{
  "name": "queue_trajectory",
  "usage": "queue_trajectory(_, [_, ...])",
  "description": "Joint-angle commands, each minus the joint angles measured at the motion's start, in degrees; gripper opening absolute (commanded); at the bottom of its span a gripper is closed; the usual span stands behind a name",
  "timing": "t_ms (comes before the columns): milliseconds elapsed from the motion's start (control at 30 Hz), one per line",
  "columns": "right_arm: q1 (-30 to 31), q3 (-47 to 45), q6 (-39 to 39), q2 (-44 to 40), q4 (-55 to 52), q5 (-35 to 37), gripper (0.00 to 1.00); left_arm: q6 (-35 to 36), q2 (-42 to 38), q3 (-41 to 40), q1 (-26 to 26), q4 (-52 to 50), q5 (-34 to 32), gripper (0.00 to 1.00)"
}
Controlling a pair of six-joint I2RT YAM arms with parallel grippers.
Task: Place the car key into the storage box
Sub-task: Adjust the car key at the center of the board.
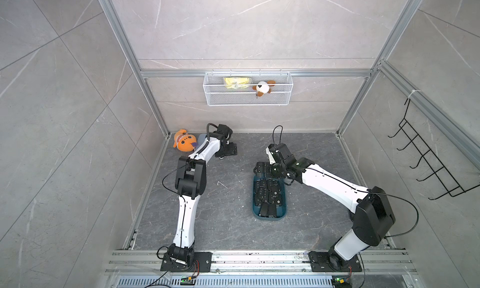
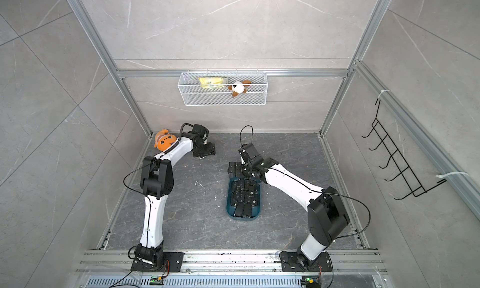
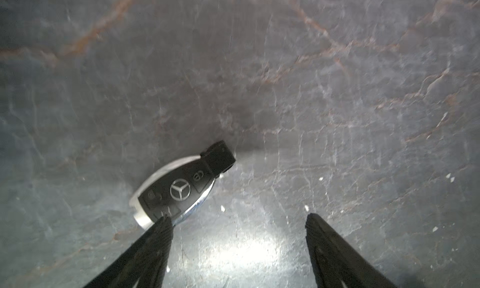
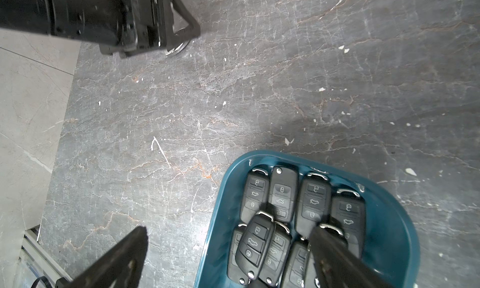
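The car key (image 3: 179, 188), a black and silver fob with a star badge, lies flat on the dark stone table near the back left. My left gripper (image 3: 237, 218) stands open low over it. One fingertip (image 3: 162, 225) overlaps the key's silver end and the other is well clear, so the key lies off to one side of the gap. Both top views show only a small part of the key (image 1: 221, 157) under that gripper (image 1: 228, 150). The storage box (image 1: 283, 211), a dark teal bin, holds several black fobs (image 4: 283, 193). My right gripper (image 4: 228, 232) hangs open over its far end (image 4: 400, 221), holding nothing.
An orange plush toy (image 1: 183, 142) and a pale blue case (image 1: 201, 138) lie in the back left corner beside the left arm. A white wire basket (image 1: 248, 92) with a yellow packet and a plush dog hangs on the back wall. A black hook rack (image 1: 428, 164) sits on the right wall.
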Motion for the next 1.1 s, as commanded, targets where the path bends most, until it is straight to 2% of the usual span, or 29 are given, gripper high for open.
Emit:
queue_trajectory(0, [0.07,-0.51,0.61,-0.70,-0.32,0.01,0.99,2.30,3.85,5.78,0.27,-0.56,-0.44,0.84])
queue_trajectory(200, [0.07,-0.84,1.09,-1.42,-0.94,0.07,0.99,5.21,9.08,12.44,0.33,-2.29,-3.15,0.85])
queue_trajectory(433, [0.08,-2.36,1.75,-2.41,-0.80,0.62,0.99,6.48,8.33,9.55,0.97,-2.90,-8.37,0.85])
queue_trajectory(833, [0.07,-2.29,2.15,-1.96,-0.44,-0.33,0.99,4.85,6.32,6.80,0.47,-3.07,-4.04,0.85])
queue_trajectory(1067, [0.14,-3.06,2.55,-2.33,0.20,-0.56,0.99,2.99,1.76,-0.23,-1.94,-0.98,-2.77,0.85])
